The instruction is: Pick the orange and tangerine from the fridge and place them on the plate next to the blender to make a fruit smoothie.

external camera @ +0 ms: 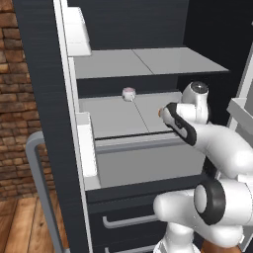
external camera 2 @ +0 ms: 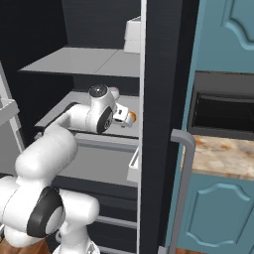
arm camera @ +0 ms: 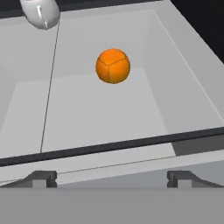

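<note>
Inside fridge, round orange on shelf, claw spread wide

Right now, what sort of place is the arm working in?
A kitchen, most likely: the arm reaches into an open fridge with an orange fruit on its shelf, beside teal cabinets and a stone-patterned counter.
</note>
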